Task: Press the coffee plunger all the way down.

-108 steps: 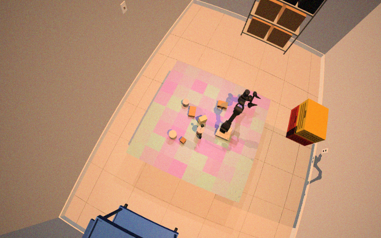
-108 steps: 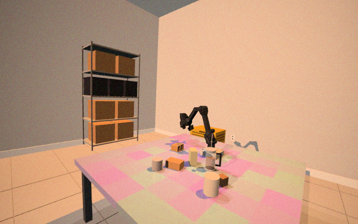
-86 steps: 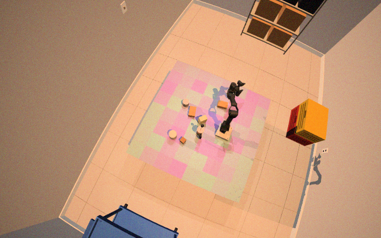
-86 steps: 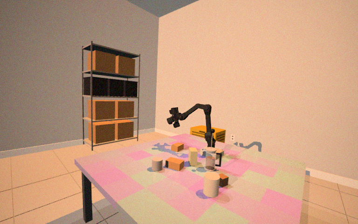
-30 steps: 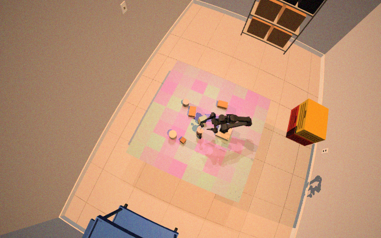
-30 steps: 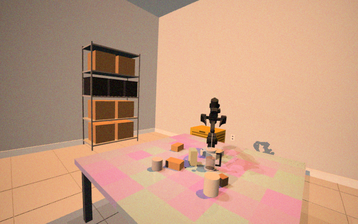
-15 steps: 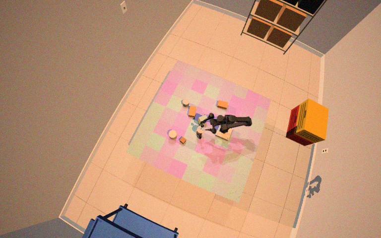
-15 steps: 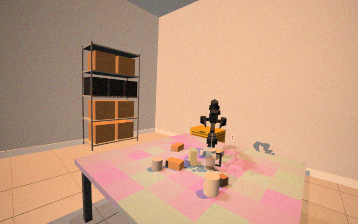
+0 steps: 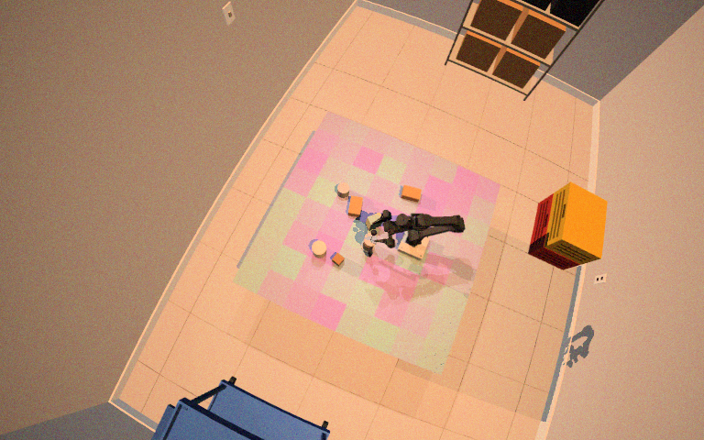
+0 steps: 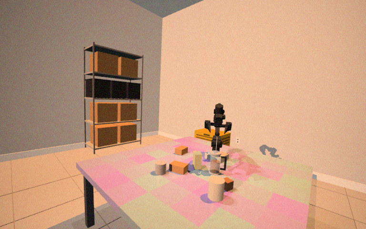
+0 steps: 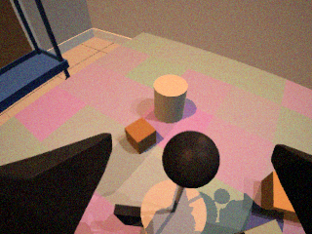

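The coffee press (image 9: pixel 368 245) (image 10: pixel 214 164) (image 11: pixel 150 209) stands upright on the patchwork table, with its dark handle (image 10: pixel 224 163) (image 11: pixel 128 214) at one side. Its plunger is up: a long thin rod rises from the lid to a round black knob (image 10: pixel 217 133) (image 11: pixel 191 159). My gripper (image 9: pixel 373 232) (image 10: pixel 218 131) (image 11: pixel 193 147) is open and empty, pointing towards the press. In the wrist view the knob shows between the two spread fingers, with a gap on each side. Whether the fingertips are level with the knob is hard to tell.
A pale upright block (image 9: pixel 373 221) (image 10: pixel 197 160) and an orange block (image 9: pixel 355 205) (image 10: pixel 178 168) stand near the press. A large cylinder (image 9: pixel 318 248) (image 10: pixel 216 190) (image 11: pixel 170 104) and a small orange cube (image 9: pixel 337 258) (image 10: pixel 228 184) (image 11: pixel 140 134) stand on another side.
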Robot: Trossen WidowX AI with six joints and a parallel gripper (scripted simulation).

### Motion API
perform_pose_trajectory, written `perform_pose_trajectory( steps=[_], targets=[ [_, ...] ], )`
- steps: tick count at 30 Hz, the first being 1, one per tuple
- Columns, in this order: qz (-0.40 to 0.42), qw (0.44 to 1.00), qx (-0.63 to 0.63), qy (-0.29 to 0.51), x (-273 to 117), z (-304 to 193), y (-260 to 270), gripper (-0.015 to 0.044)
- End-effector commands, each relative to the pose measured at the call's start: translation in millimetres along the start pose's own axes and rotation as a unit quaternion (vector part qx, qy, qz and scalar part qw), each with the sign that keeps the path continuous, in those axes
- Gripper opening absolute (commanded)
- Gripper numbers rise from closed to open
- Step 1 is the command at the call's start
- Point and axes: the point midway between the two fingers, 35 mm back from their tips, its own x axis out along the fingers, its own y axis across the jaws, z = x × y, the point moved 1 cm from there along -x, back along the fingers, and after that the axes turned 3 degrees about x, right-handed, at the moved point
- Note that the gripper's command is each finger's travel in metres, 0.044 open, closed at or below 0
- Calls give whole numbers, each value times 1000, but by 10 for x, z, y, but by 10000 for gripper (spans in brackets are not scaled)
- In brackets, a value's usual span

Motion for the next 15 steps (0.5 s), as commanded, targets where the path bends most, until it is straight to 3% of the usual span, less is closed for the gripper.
perform_pose_trajectory(
  steps=[1,12,15],
  targets=[
    [2,1000,2,3,46,-22,5,414],
    [2,1000,2,3,46,-22,5,126],
    [2,1000,2,3,46,-22,5,126]
  ],
)
